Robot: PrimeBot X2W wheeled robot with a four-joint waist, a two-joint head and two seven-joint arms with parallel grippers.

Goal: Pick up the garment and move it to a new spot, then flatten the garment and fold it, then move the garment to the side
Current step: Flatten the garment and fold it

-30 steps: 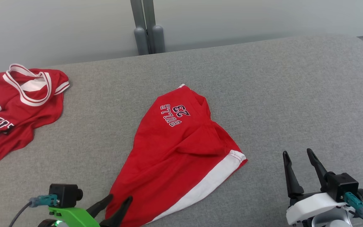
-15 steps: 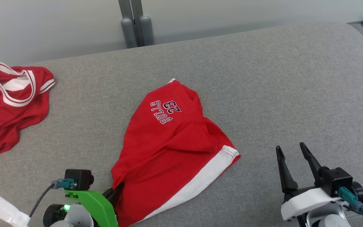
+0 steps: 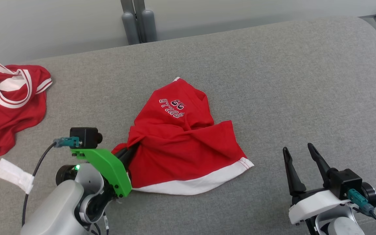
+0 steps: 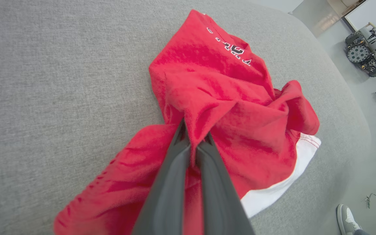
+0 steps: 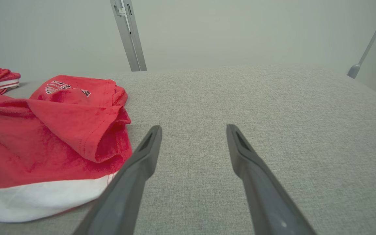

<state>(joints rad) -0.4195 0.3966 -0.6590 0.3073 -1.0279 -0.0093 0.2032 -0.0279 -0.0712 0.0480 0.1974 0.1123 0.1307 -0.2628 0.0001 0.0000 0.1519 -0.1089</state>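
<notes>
The garment, red shorts [image 3: 181, 140] with a white band and dark lettering, lies bunched in the middle of the grey padded surface [image 3: 289, 81]. My left gripper [image 3: 132, 148] is shut on a fold at the shorts' left edge, and the cloth rises in a ridge from that pinch. In the left wrist view the gripper [image 4: 193, 130] has red fabric squeezed between its two fingers, with the shorts [image 4: 227, 98] draping away beyond. My right gripper [image 3: 297, 147] stands open to the right of the shorts, touching nothing. In the right wrist view the right gripper [image 5: 193, 129] hovers over bare surface, the shorts [image 5: 60, 137] to its left.
A red jersey [image 3: 8, 98] with white trim lies crumpled at the far left. A white strip [image 3: 13, 174] sits near my left arm. Grey posts [image 3: 135, 23] stand behind the surface's far edge. A shoe [image 4: 348, 218] shows on the floor beyond the surface.
My left gripper went from open to shut on the shorts' left edge and moved forward, pulling the cloth up into a bunch. The head camera shifted. The right gripper stayed open.
</notes>
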